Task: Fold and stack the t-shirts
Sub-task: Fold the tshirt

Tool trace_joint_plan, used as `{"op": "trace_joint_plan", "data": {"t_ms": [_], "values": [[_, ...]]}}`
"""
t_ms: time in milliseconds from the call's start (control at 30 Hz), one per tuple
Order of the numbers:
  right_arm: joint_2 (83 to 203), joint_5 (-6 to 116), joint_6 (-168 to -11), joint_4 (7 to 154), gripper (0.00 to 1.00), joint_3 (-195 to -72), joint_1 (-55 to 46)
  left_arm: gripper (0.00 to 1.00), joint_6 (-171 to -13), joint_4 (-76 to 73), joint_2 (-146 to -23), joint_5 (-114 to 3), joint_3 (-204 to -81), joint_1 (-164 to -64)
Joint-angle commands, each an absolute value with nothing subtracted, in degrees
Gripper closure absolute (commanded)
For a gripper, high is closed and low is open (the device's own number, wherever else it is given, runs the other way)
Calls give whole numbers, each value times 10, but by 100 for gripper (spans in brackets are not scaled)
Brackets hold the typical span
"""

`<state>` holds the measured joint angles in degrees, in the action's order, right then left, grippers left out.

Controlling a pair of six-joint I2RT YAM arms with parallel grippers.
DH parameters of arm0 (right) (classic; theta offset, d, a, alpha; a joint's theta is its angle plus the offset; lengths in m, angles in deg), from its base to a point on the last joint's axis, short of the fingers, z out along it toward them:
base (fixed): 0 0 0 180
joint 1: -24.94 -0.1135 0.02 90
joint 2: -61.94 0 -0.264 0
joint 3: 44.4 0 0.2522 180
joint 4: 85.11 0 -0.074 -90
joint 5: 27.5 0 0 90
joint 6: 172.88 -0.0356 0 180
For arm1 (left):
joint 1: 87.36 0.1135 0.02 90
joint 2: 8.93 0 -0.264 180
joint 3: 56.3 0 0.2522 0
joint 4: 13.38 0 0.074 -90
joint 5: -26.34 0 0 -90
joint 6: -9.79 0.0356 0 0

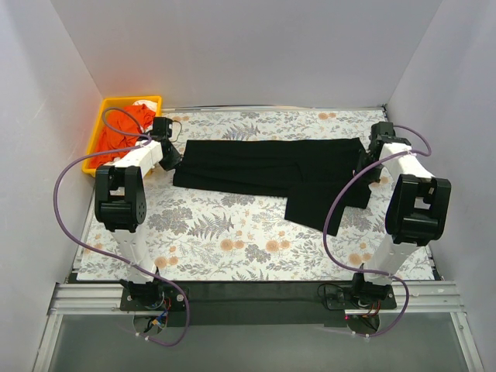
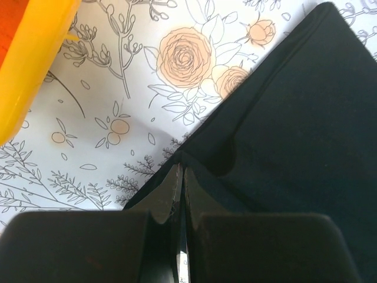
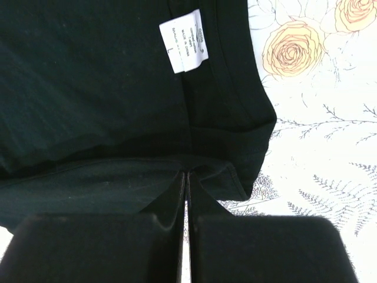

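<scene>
Across the table (image 1: 232, 240), from 9 to 3 o'clock, holds the black t-shirt (image 1: 263, 167) stretched flat: left gripper (image 2: 179, 168) clamped on its 9 o'clock edge, right gripper (image 3: 187, 174) clamped near the neck label (image 3: 184, 41). Seems mid-fold, lengthwise. Next calls for opening both grippers, releasing the shirt.

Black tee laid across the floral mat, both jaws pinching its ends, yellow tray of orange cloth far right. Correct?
Wrong side: the yellow tray of orange cloth sits far left, per the top external view. Black t-shirt laid across the floral mat, both jaws pinching its ends: correct.
</scene>
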<state>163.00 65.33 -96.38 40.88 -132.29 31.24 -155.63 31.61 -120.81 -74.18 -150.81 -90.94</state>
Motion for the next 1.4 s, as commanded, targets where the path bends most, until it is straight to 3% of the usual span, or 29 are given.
{"op": "trace_joint_plan", "data": {"t_ms": [0,633,767,800,900,1000,1033,1133,1367], "values": [[1642,668,-958,422,99,-1349,317,100,-1555,288,-1195,-770,-1514,-904],[1692,665,-951,469,99,-1354,317,100,-1510,182,-1220,-753,-1478,-904],[1687,654,-949,468,87,-1358,314,81,-1502,180,-1230,-743,-1485,-904],[1677,649,-950,467,80,-1357,312,68,-1500,181,-1226,-740,-1486,-905],[1641,637,-951,463,65,-1346,303,55,-1495,192,-1207,-747,-1492,-910],[1592,631,-960,464,57,-1309,285,42,-1496,212,-1172,-756,-1497,-917],[1578,629,-962,464,55,-1298,279,33,-1497,216,-1152,-760,-1496,-918],[1530,629,-965,462,52,-1237,253,24,-1507,248,-1121,-769,-1485,-926],[1416,629,-1002,461,50,-1091,184,20,-1514,285,-996,-774,-1399,-954]]}}
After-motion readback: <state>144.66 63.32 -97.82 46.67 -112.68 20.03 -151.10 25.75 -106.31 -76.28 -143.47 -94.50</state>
